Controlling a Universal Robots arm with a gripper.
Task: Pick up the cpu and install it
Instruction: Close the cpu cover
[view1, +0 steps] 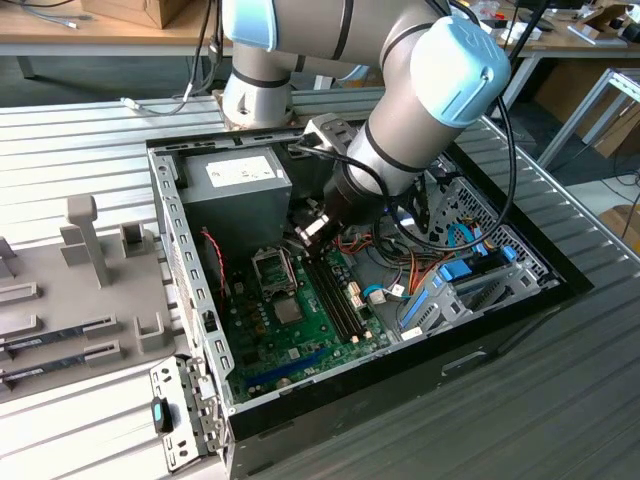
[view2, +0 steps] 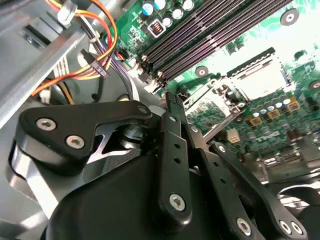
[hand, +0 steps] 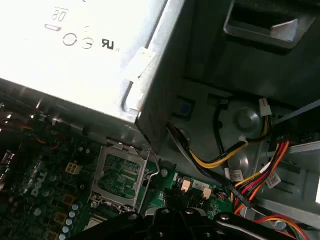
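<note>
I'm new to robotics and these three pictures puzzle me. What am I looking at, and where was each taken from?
A robot arm reaches into an open computer case lying on a ribbed metal table. The exterior view looks on from off the arm; both wrist views ride on it, looking past its black pincer at the green board and its square socket. A grey tray of holders sits at the exterior view's left. The pincer does not hold the cpu.

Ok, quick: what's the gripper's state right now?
Gripper: shut, holding nothing. It hangs over the green board, near the socket.
</note>
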